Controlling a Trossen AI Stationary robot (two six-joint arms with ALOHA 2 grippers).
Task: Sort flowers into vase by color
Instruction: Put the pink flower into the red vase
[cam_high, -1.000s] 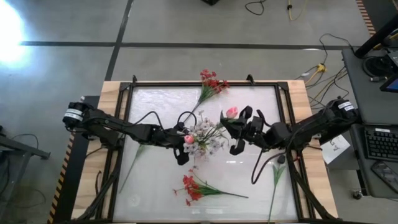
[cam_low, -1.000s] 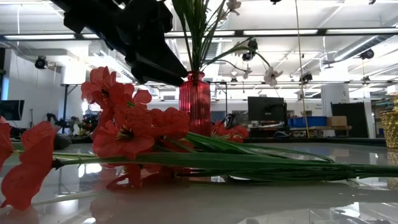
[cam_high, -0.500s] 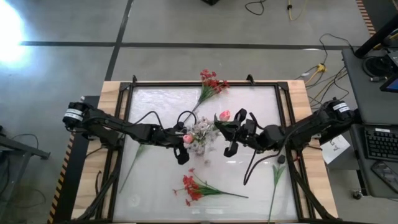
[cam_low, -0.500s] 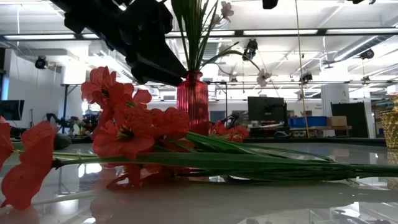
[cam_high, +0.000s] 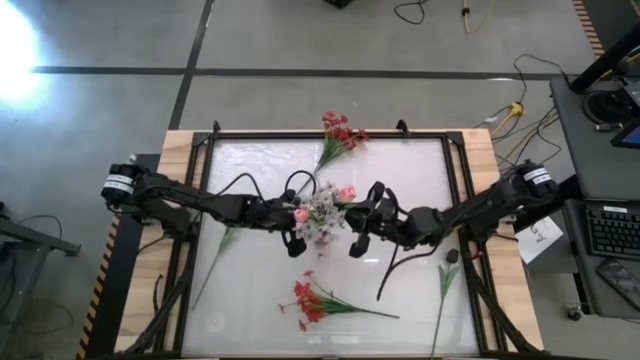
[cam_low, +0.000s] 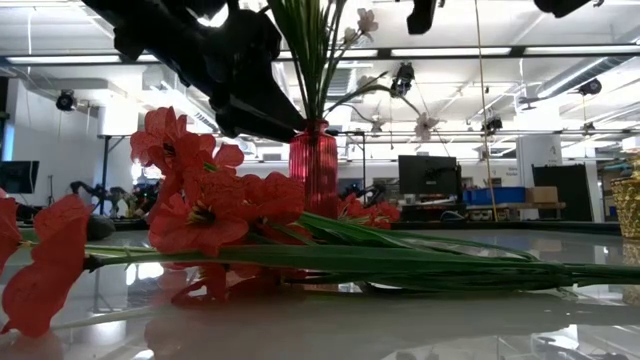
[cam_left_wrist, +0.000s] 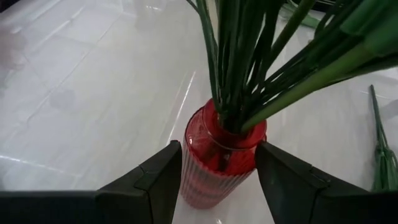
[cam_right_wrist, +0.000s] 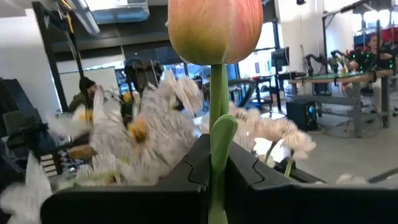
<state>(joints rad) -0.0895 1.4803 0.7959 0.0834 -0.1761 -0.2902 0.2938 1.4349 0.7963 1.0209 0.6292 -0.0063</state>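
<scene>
A red ribbed vase (cam_left_wrist: 221, 165) stands upright on the table's middle, with white sprays (cam_high: 322, 212) and green stalks in it; the low view shows it too (cam_low: 313, 165). My left gripper (cam_high: 291, 228) is at the vase's left side, its fingers closed on the body. My right gripper (cam_high: 357, 215) hovers just right of the vase, shut on a pink bud (cam_right_wrist: 214, 28). One red spray (cam_high: 340, 135) lies by the far edge. Another red spray (cam_high: 315, 300) lies toward the near edge. My left gripper holds the vase by its ribbed body (cam_left_wrist: 186, 180), one finger on each side, coming slanted down from the table's left. The vase stands upright on the table. My right gripper pinches the pink bud's stalk (cam_right_wrist: 216, 134) a short way below the bud, fingers across it. The bud is lifted clear and points upward.
A loose green stalk (cam_high: 215, 262) lies left of the middle and another stalk (cam_high: 441, 290) lies near the right edge. The table has a dark raised frame (cam_high: 330, 135). The near red spray (cam_low: 200, 210) fills the low view's foreground.
My right gripper has moved toward the table's left, toward the vase, carrying the pink bud still shut in its fingers. The bud now sits close beside the white sprays. The vase has stayed in place.
</scene>
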